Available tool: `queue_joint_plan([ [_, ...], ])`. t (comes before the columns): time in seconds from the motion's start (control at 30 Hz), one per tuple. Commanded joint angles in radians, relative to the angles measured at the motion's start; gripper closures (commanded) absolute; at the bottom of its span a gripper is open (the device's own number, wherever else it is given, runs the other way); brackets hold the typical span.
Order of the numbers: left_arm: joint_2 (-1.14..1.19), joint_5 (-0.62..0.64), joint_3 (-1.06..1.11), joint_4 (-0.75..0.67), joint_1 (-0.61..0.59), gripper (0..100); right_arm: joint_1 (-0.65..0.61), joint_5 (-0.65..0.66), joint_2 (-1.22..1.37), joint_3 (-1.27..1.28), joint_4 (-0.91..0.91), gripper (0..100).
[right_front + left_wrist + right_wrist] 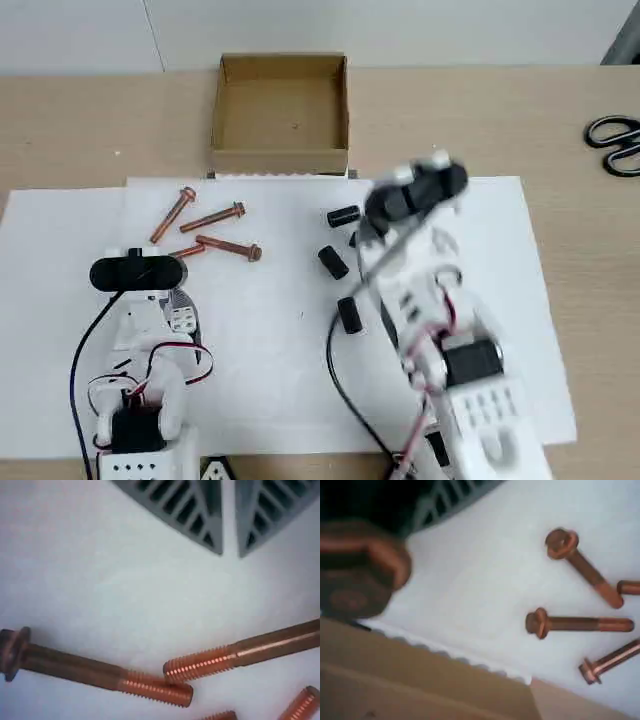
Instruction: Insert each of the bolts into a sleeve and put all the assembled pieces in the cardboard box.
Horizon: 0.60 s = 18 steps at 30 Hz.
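Step in hand, as judged: dropping one piece into the cardboard box (280, 158). The box stands open at the far edge of the paper, and the right gripper (400, 198) hangs just beside its near wall, on the paper side. Its fingers look clamped on the held bolt (357, 575), whose flanged head sits close to the wrist camera. The view is poor, so I cannot tell whether a sleeve is already on the shank; check that before release. To do it well: lift the held bolt above the near wall, carry it past the rim and over the box floor, then part the fingers low so the piece does not bounce out. Surroundings: the worktop (560, 110) carries a white paper sheet (270, 380) on which both arms work. The left gripper (230, 550) hovers over the paper with its fingers nearly together, only a thin slit between them and nothing held. Scissors (615, 143) lie at the far right, well apart from everything. Four loose bolts (212, 217) lie in a cluster near the left gripper. Black sleeves (333, 262) lie scattered just beside the right arm. Risks: that arm or its cable could sweep a sleeve, and the near wall is the one obstacle on the way in.
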Motion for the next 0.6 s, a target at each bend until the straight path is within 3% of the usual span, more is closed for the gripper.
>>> queue_joint_plan([
  [0.0, -0.011, -0.003, -0.005, -0.023, -0.002, 99, 0.004, 0.014, 0.305, -0.23, -0.101, 99.5],
  [0.3, -0.011, -0.003, -0.005, -0.023, -0.002, 99, 0.002, 0.014, 0.831, -0.667, -0.223, 99.5],
  [0.57, -0.011, -0.003, -0.005, -0.023, -0.002, 99, 0.018, 0.014, 1.224, -1.089, -0.228, 99.5],
])
